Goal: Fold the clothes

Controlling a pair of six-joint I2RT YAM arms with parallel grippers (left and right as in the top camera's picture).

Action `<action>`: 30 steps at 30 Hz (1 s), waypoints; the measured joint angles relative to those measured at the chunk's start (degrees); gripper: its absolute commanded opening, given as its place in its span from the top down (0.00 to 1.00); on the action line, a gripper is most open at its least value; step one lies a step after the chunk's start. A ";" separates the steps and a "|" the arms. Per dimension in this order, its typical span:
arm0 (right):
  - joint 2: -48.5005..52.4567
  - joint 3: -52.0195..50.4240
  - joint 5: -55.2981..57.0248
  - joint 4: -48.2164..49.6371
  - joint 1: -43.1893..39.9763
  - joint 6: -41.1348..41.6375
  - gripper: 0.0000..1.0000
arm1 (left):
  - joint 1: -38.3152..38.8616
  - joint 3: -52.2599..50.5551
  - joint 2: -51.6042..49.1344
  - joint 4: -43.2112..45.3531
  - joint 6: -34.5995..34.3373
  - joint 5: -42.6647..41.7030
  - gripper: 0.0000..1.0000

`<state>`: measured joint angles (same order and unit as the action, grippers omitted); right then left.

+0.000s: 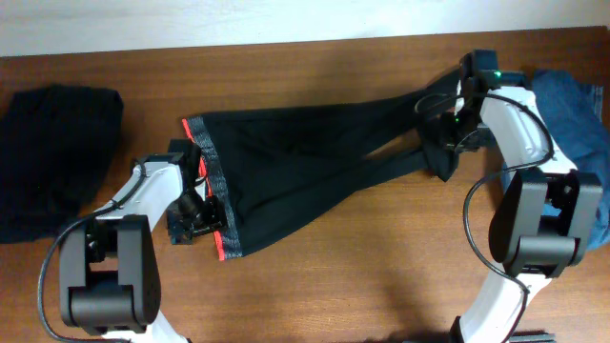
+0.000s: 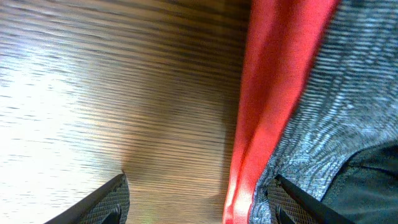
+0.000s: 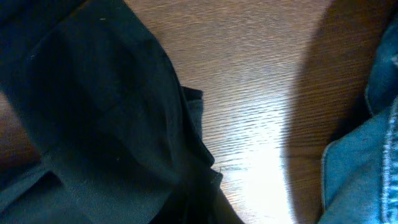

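Observation:
The clothes, a pair of black trousers [image 1: 295, 171], lie across the table's middle. Their grey waistband [image 1: 215, 191] with its red stripe is at the left, and the legs run up to the right. My left gripper [image 1: 197, 215] sits low at the waistband's outer edge. In the left wrist view it [image 2: 199, 208] is open, with the red stripe [image 2: 273, 93] running between its fingers [image 2: 106, 205]. My right gripper [image 1: 443, 143] is at the leg ends, which bunch around it. Black fabric [image 3: 106, 118] hides its jaws in the right wrist view; it is shut on the gathered leg ends.
A blue denim garment [image 1: 577, 124] lies at the right edge, close beside the right arm, and shows again as denim [image 3: 367, 162] at the right of the right wrist view. A dark garment heap [image 1: 52, 157] lies at the far left. Bare wooden table [image 1: 362, 276] runs along the front.

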<state>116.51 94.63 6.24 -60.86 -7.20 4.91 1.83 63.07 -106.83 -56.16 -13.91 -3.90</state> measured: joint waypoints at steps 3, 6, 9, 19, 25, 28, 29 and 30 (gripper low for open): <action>0.00 0.00 0.02 0.00 -0.98 -0.20 0.90 | -1.18 0.00 0.00 0.00 0.00 0.07 0.30; 0.00 0.00 -0.02 0.00 -1.40 -0.24 0.89 | -2.25 -0.02 0.00 0.04 0.00 -0.81 0.31; 0.00 0.00 0.04 0.02 -1.40 -0.28 0.88 | -2.62 -0.09 0.00 0.42 0.02 -2.16 0.31; 0.00 0.00 0.20 0.02 -1.40 -0.37 0.87 | -2.93 -0.11 0.46 1.88 0.98 -8.81 0.16; 0.00 0.00 -0.61 0.02 -1.40 -0.44 0.86 | -2.93 -1.75 2.01 6.71 0.94 -13.31 0.13; 0.00 0.00 -0.74 0.02 -1.40 -0.39 0.85 | -3.02 -3.96 3.52 11.02 1.05 -15.61 0.13; 0.00 0.00 -0.79 0.02 -1.40 -0.39 0.85 | -3.06 -4.70 4.02 12.41 1.05 -16.31 0.13; 0.00 0.00 -0.92 0.02 -1.40 -0.37 0.85 | -3.10 -5.53 4.52 13.88 1.07 -17.11 0.14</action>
<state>116.51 94.63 5.32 -60.84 -8.60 4.54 -1.28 57.54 -102.30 -42.28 -12.84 -21.02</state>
